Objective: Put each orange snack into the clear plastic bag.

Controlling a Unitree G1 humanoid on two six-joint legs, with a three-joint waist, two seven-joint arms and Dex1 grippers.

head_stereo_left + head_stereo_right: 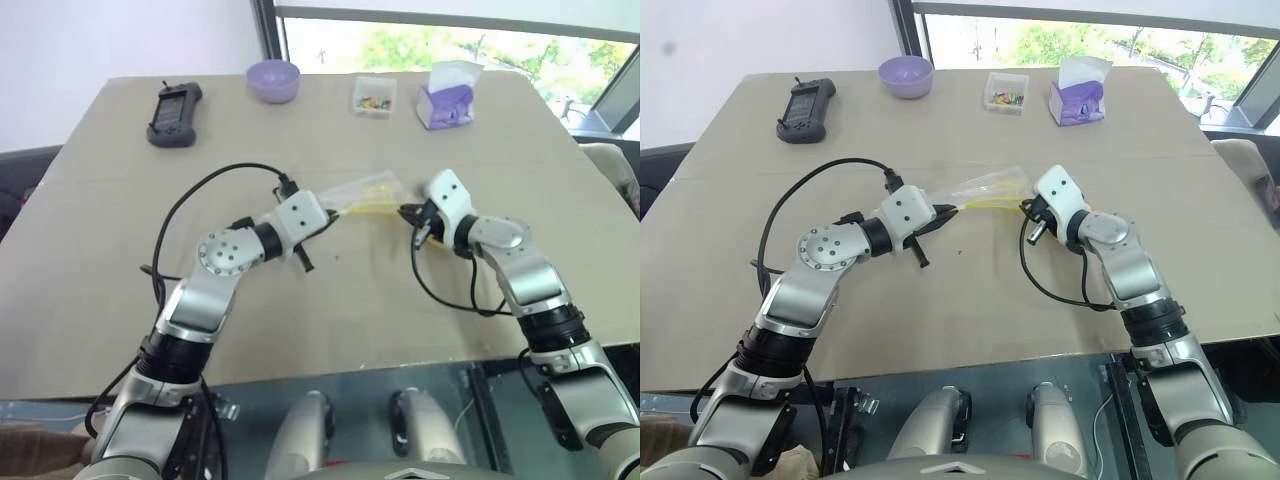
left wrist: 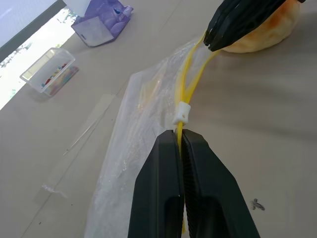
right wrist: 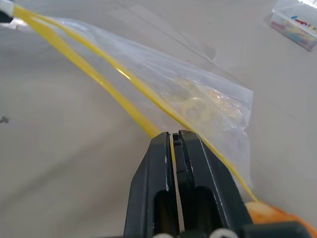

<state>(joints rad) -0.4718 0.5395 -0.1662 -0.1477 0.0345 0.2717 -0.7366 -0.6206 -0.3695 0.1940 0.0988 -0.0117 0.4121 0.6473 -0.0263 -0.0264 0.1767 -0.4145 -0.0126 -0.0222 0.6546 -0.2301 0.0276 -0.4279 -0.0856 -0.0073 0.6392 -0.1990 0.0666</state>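
The clear plastic bag [image 1: 366, 188] lies crinkled on the tan table, its yellow seal strip [image 2: 187, 82] stretched between my two grippers. My left gripper [image 2: 181, 136] is shut on one end of the strip, beside the white slider [image 2: 182, 113]. The right gripper [image 3: 173, 137] is shut on the other end, and the two strip halves part slightly just in front of it. An orange snack [image 2: 262, 34] rests on the table right behind the right gripper [image 1: 406, 212], outside the bag; its edge [image 3: 271, 214] also peeks out beside the right fingers.
Along the table's far edge stand a black controller [image 1: 175, 113], a purple bowl [image 1: 273, 80], a small clear box of coloured bits [image 1: 373, 96] and a purple tissue pack [image 1: 447, 100]. Black cables loop over the table [image 1: 120, 290] beside both arms.
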